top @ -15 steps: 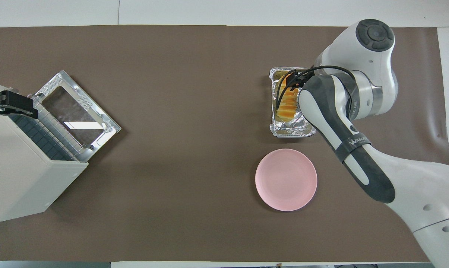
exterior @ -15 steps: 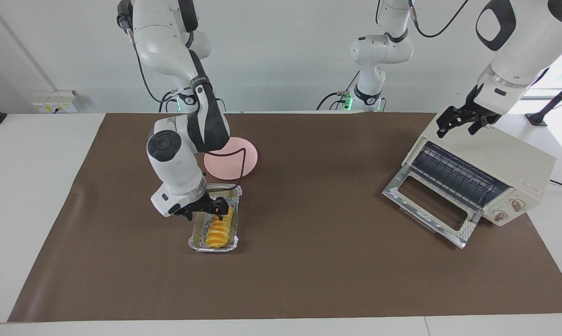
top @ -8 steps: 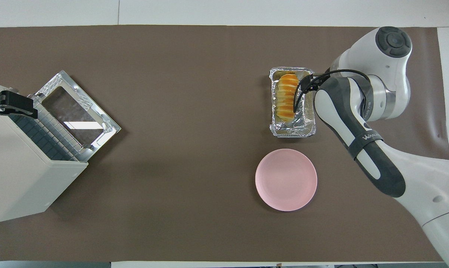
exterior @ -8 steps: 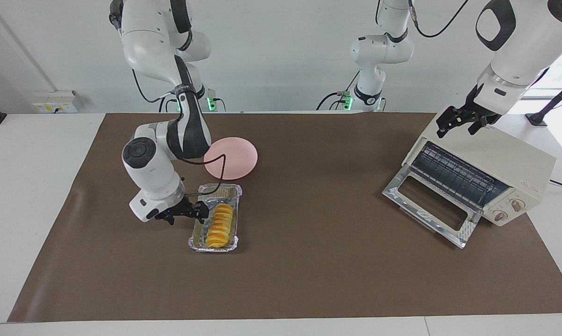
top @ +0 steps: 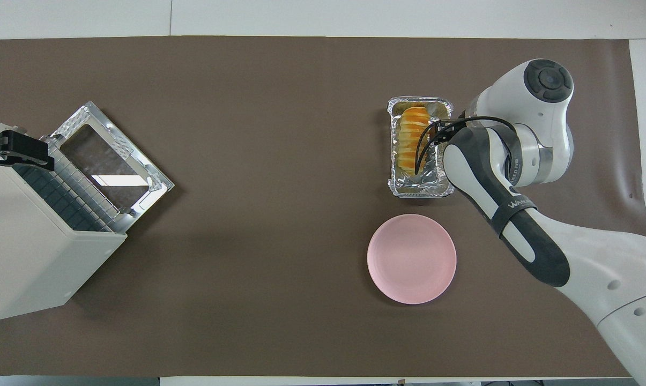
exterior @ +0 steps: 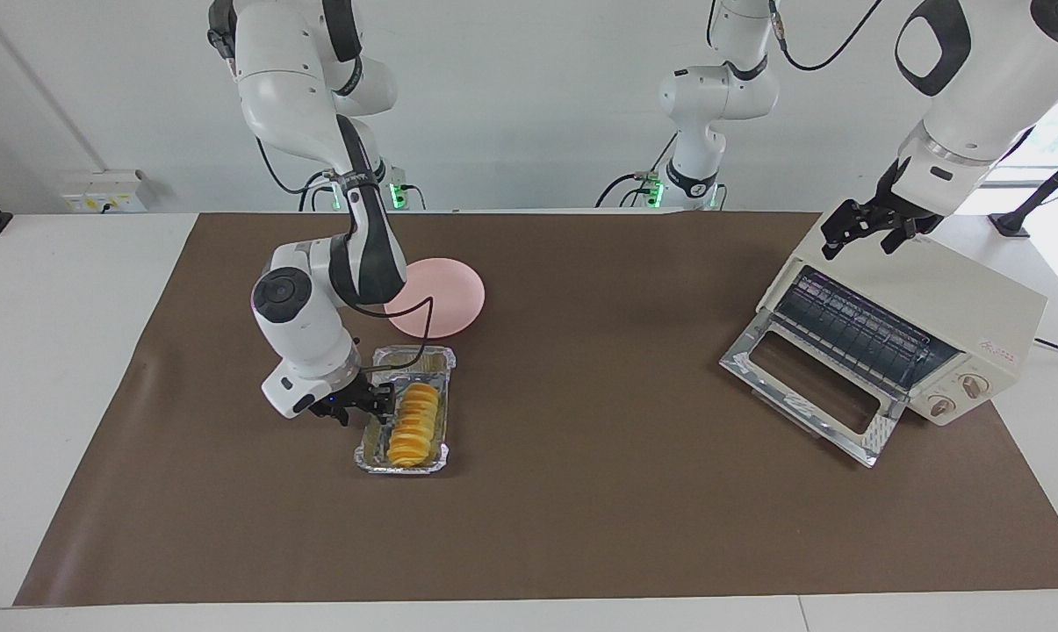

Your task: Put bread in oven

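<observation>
While the left arm is waiting with its left claw [exterior: 871, 230] spread apart and holding nothing over the top of the oven [exterior: 950, 298], the pick-up step is being carried out at the other end of the bench [exterior: 581, 527]. The oven is standing at the left arm's end of the bench, close to that end's edge. Its glass door [exterior: 809, 386] is lying folded down and the wire rack [exterior: 862, 329] is showing. Whether the left claw is touching the oven's top cannot be told.

A pink plate [exterior: 445, 294] is lying near the robots' edge, toward the right arm's end. Just farther from the robots, a foil tray [exterior: 406, 461] is carrying the bread [exterior: 414, 426], which is lying lengthwise in it. The right claw [exterior: 372, 404] is sitting low at the tray's long rim on the right arm's side, beside the bread. It is still apart and is not yet gripping anything; whether it is closing cannot be told.

Judgement: the grasp is being set up and the bread is not yet lifted. The next move is calling for a firm hold, a level lift, and a carry along the bench to the open oven.
</observation>
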Controlling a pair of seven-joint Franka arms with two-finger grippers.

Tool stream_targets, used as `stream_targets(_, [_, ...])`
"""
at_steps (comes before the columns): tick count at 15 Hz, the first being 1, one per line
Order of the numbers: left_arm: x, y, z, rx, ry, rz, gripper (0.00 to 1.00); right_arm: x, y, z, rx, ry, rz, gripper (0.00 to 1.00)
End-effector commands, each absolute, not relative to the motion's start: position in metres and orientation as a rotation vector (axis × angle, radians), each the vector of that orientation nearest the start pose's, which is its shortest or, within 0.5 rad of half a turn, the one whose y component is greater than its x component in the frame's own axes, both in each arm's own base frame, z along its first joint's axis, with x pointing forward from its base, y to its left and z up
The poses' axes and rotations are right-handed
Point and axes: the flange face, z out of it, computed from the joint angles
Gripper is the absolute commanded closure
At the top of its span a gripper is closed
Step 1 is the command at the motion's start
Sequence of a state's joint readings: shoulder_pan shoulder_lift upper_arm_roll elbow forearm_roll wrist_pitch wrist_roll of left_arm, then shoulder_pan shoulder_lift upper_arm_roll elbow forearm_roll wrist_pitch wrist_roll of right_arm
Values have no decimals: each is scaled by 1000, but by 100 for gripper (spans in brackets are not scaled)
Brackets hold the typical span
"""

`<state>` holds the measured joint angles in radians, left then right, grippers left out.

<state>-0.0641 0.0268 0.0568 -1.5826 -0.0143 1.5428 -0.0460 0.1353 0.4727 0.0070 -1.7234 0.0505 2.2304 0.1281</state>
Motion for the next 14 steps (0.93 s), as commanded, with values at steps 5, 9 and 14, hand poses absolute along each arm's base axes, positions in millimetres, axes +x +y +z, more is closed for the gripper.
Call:
stream_targets(5, [553, -4, 602, -3143, -63, 101, 0, 659, 108, 323, -3087, 24, -105, 100])
stream_targets(9, [553, -4, 602, -3143, -63, 101, 0, 667, 115, 352, -3084, 9, -63, 100])
stream_targets(14, [553, -4, 602, -3143, -63, 101, 0, 677, 156, 430, -3008, 22, 13, 100])
